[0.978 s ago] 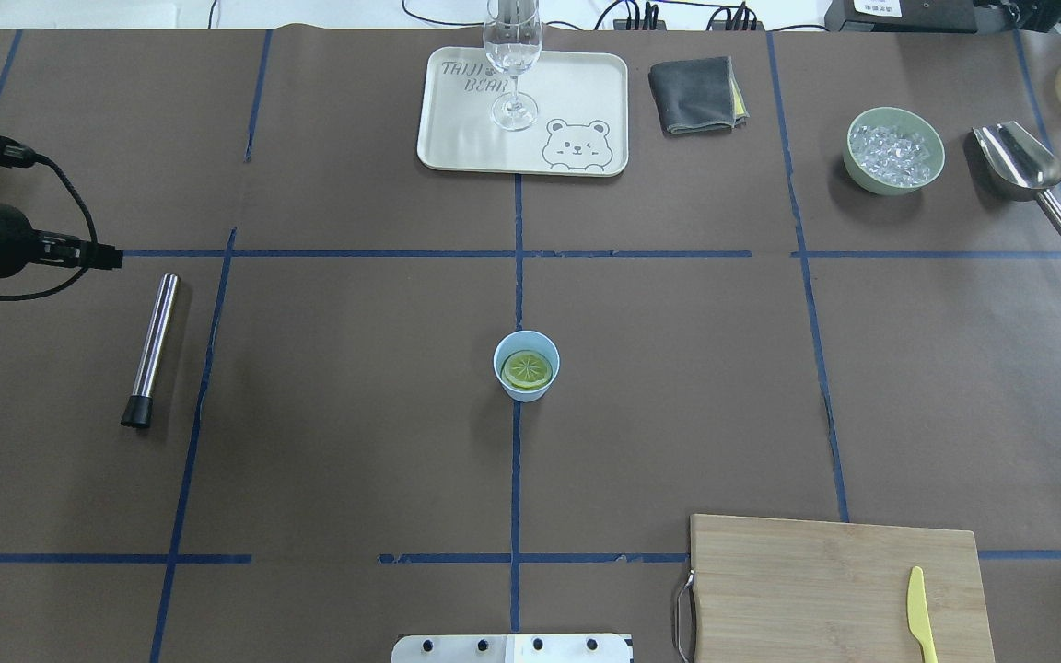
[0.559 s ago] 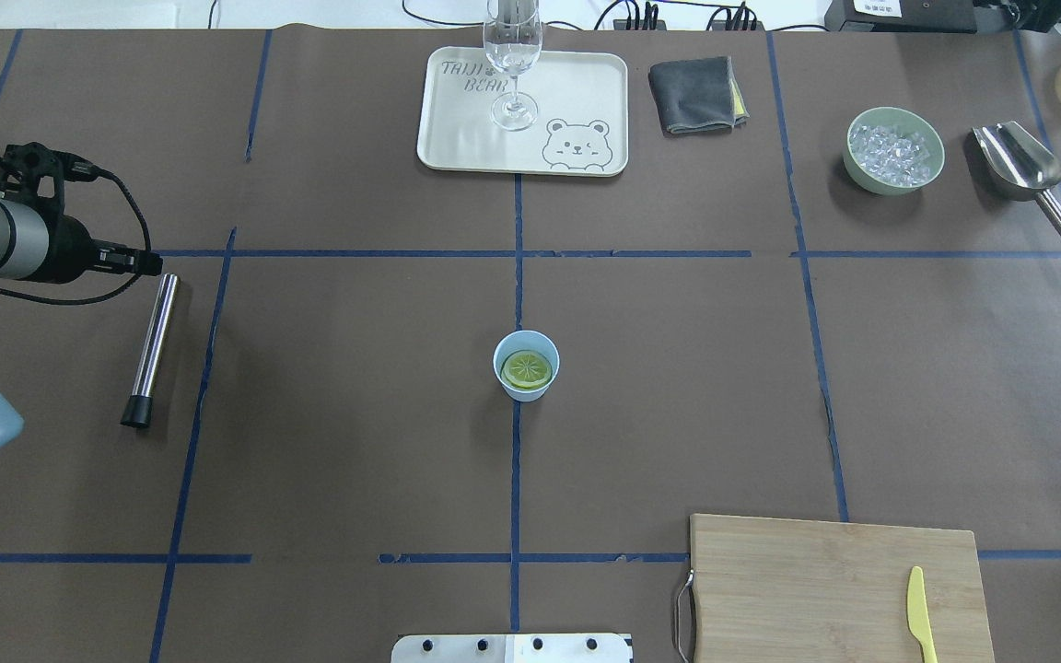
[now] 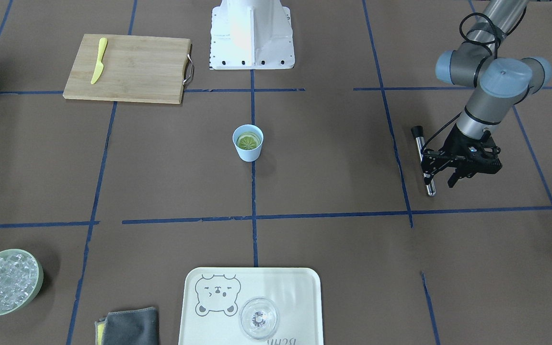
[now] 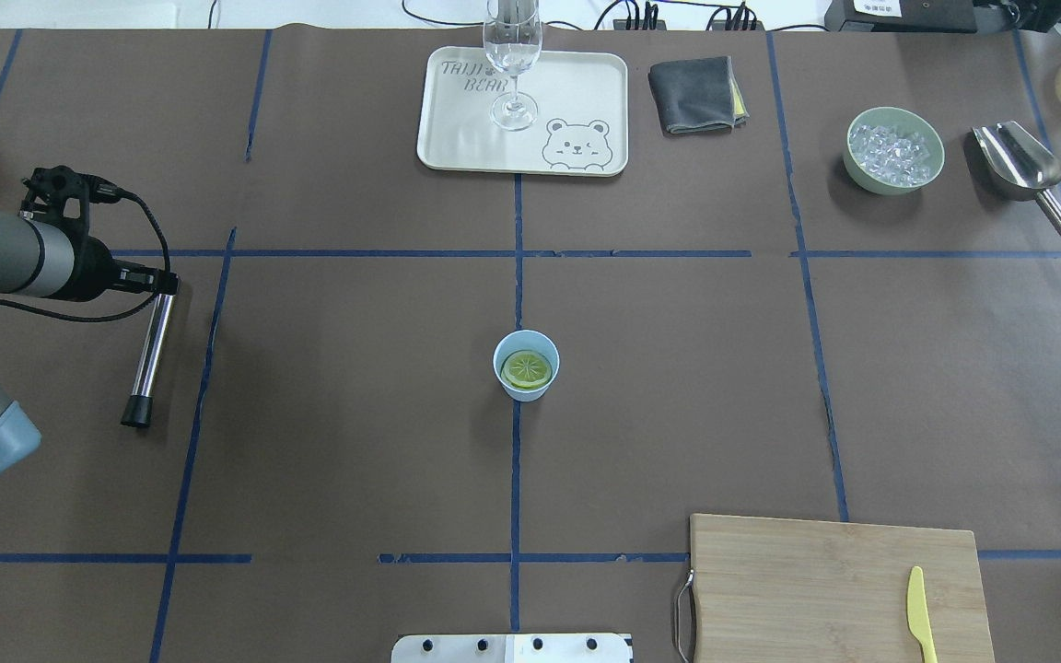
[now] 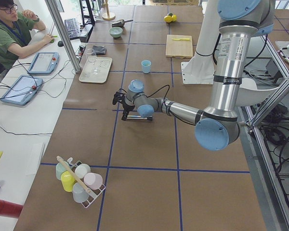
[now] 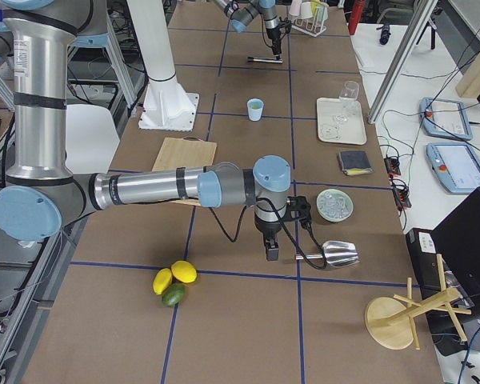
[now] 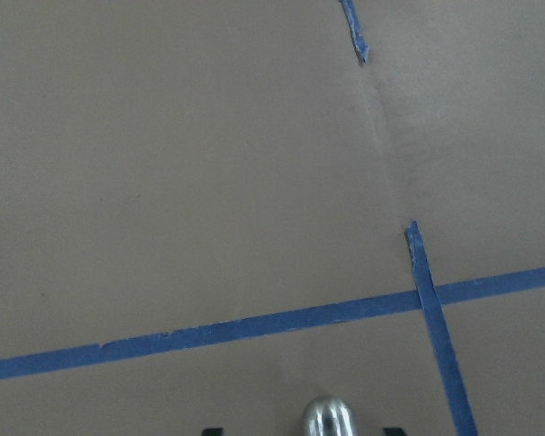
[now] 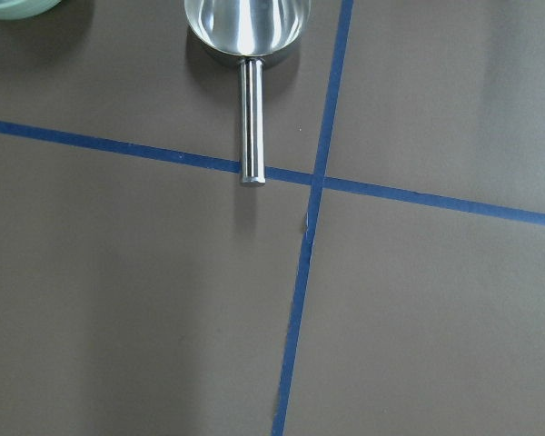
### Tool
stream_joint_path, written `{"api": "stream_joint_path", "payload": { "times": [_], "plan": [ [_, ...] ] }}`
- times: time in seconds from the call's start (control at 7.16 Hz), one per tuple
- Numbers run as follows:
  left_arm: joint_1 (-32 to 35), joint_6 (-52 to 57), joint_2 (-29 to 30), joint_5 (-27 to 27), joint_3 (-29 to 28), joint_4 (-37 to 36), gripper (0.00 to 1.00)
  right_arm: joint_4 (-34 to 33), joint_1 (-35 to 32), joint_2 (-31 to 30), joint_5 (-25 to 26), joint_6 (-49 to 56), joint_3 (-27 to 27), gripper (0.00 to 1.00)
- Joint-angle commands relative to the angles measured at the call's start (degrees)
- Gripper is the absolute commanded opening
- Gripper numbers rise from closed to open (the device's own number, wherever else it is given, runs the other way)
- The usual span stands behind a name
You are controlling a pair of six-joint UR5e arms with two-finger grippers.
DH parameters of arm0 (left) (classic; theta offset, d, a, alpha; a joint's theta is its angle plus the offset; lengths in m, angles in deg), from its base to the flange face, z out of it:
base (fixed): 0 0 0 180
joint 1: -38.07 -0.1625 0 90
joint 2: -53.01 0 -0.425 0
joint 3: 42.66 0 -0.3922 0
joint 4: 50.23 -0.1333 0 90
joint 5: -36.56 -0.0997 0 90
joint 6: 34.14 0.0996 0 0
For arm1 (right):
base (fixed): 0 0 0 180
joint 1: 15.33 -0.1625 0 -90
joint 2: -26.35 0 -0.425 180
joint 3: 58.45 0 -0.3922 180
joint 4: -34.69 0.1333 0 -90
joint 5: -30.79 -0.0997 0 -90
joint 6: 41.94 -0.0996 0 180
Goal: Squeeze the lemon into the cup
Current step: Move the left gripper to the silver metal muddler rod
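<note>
1. Left gripper: part open, hanging over the shiny end of the metal rod. One finger on each side of that end in the wrist view.
2. Most likely the step now: pick up the rod, to press the lemon with.
3. Go straight down with the fingers apart, until low on both sides of the rod.
4. Better to grab a bit further in from the tip, so as not to slip off the round end.
5. Close slowly, then squeeze firmly. Smooth and round, so likely to roll away.
6. Lift it level, with the black end not dragging on the table.
7. Farther off, in the middle of the table: the cup, standing up, with the lemon inside, cut face up.
8. Farthest: right gripper, above the table beside the scoop. Cannot tell if open or closed.
</note>
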Motion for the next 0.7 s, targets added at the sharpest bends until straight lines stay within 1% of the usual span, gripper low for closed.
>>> {"api": "stream_joint_path", "payload": {
  "times": [0.0, 0.56],
  "plan": [
    [-1.0, -0.1, -0.5, -0.1, 0.0, 0.0, 0.67, 0.0, 0.0, 0.0, 0.0, 0.0, 0.0, 1.00],
    [-2.3, -0.1, -0.6, -0.2, -0.3, -0.1, 0.67, 0.0, 0.0, 0.0, 0.1, 0.1, 0.2, 1.00]
  ]
}}
